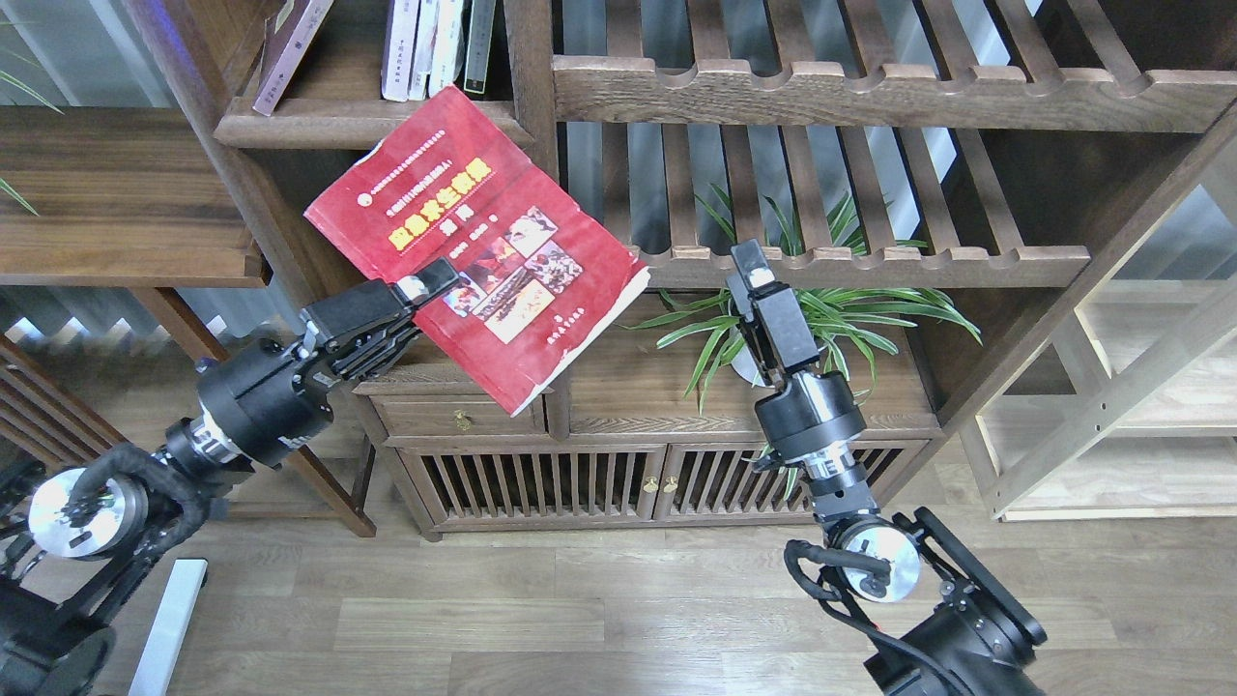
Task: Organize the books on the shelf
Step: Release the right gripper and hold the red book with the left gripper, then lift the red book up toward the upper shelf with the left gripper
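Observation:
My left gripper (425, 287) is shut on the thick red book (483, 242) with cover photos and holds it tilted in the air, its top corner in front of the front edge of the dark brown shelf (329, 121). On that shelf a maroon book (290, 48) leans at the left. Pale lavender-white books (425, 48) stand upright at the right. My right gripper (749, 266) is apart from the red book, in front of the slatted rack; its fingers cannot be told apart.
A potted spider plant (792, 319) stands on the low cabinet (599, 425) behind my right gripper. Slatted racks with scalloped rails (870, 97) are at the upper right. A pale wooden frame (1111, 406) is at the far right. A dark side table (116, 193) is at the left.

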